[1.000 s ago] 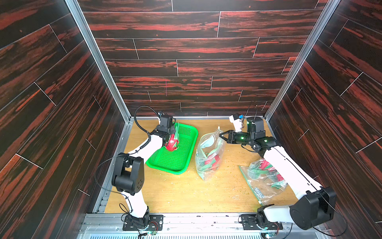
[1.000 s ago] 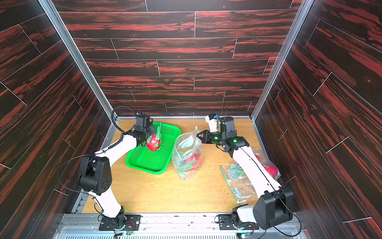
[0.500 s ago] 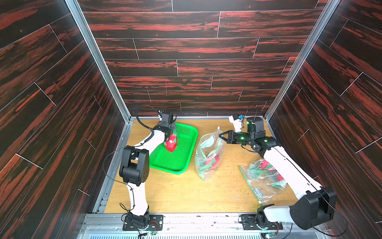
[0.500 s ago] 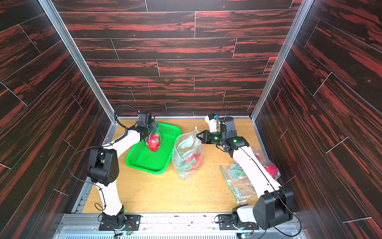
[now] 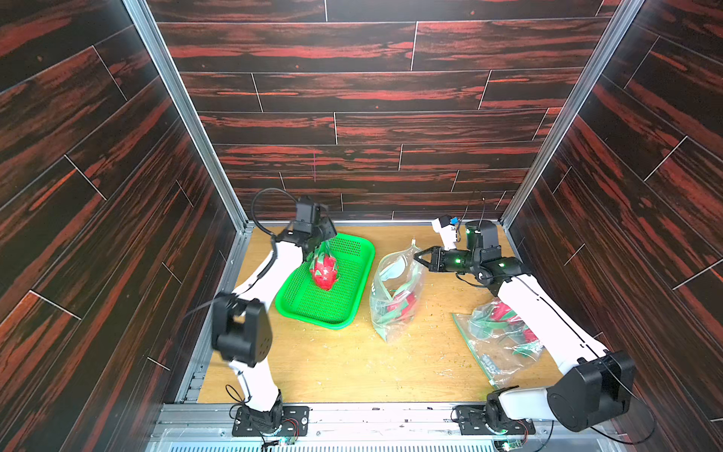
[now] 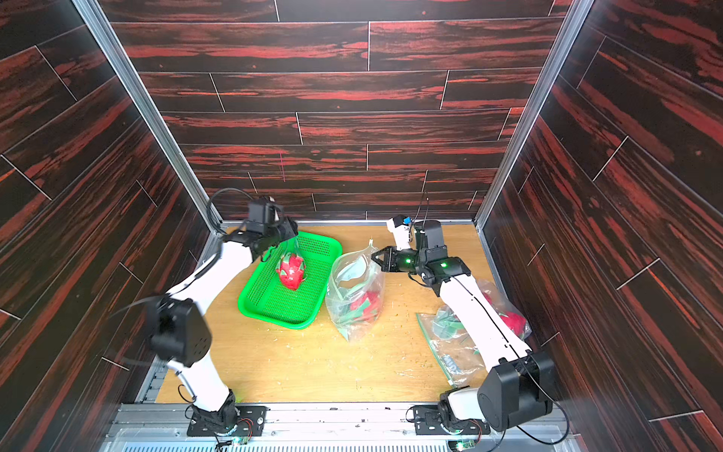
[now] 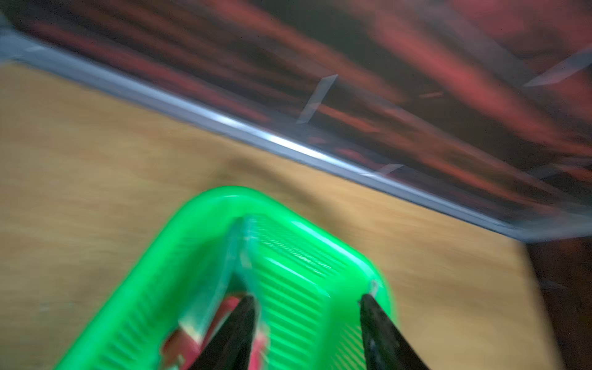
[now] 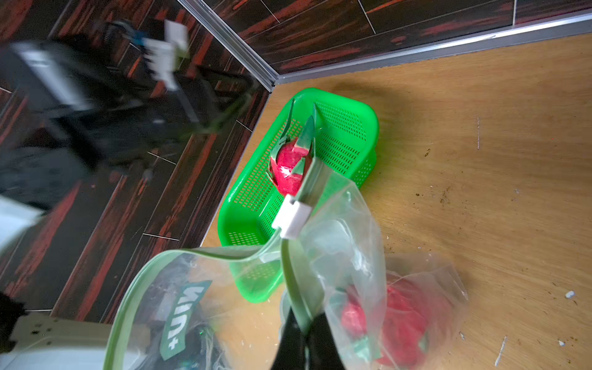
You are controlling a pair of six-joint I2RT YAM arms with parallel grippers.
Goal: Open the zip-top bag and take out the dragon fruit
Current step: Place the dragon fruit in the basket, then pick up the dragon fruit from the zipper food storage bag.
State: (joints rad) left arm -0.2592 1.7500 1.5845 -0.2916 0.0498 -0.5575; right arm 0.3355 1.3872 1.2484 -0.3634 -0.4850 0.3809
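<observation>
Fruit that is out: one dragon fruit lies in the green basket, in the basket's far half.
Which way it lies: its long leafy tip points to the far edge of the tabletop and up at the left gripper. Its round red end points to the near edge.
Left gripper: it hangs right above the leafy tip, with its fingers spread apart and nothing squeezed between them. The wrist view is blurry, so I cannot tell if a leaf touches one finger.
Fruit to get: a red fruit in the bag sits low down inside the zip bag.
Zip bag: it stands in the middle of the tabletop, just beside the basket's right side. Its mouth is open and the white slider sits on the zip.
Right gripper: it is pinched tight on the bag's top edge and holds the bag up.
What the next move turns on: the fruit in the bag lies below the right gripper, and over the basket's right rim from the left gripper. The left one is free, so I think it should reach down through the open mouth.
Second bag: it lies by the right edge of the tabletop, partly under the right arm. There is red and green inside, but I cannot count it.
Basket holds: just the one fruit.
</observation>
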